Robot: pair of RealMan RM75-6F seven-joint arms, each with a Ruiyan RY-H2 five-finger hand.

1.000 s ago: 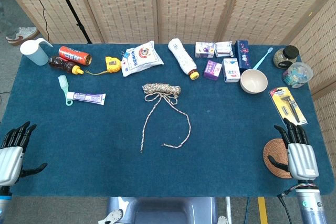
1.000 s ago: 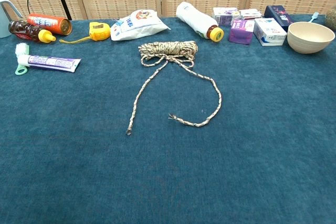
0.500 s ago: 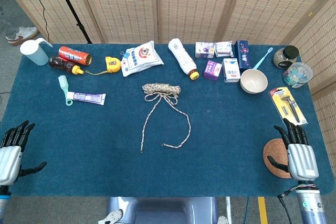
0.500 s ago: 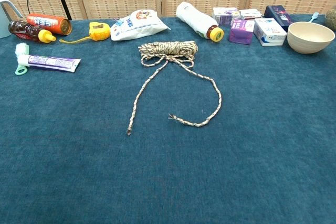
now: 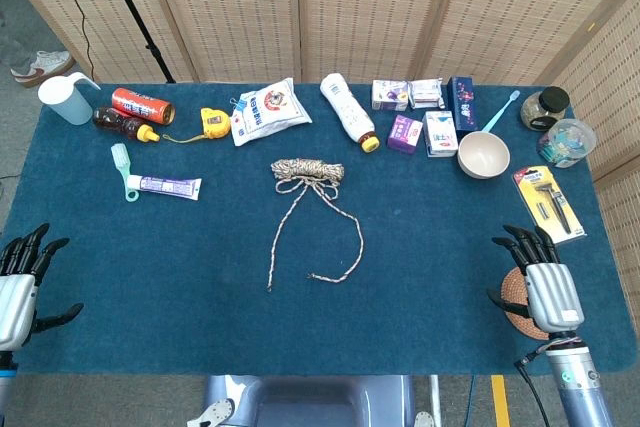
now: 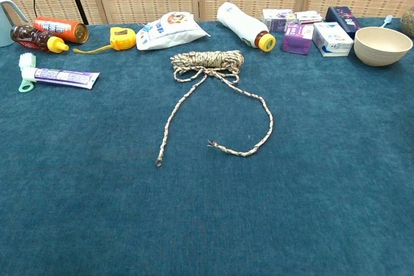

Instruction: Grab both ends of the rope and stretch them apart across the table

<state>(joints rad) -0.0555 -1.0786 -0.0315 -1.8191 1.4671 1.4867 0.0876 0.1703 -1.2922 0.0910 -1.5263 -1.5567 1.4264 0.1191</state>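
Right robot hand shifted inward over coaster; both robot hands empty, fingers apart; rope untouched.

Left robot hand with silver-grey ribbed metal back and black jointed fingers, right robot hand of the same silver-grey shell and black fingers, pale blue-grey cylindrical wrist below it, thin black cable looping beside that wrist

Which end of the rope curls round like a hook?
The rope's right end; its strand bows out and hooks back. The left end runs nearly straight from the coiled bundle.
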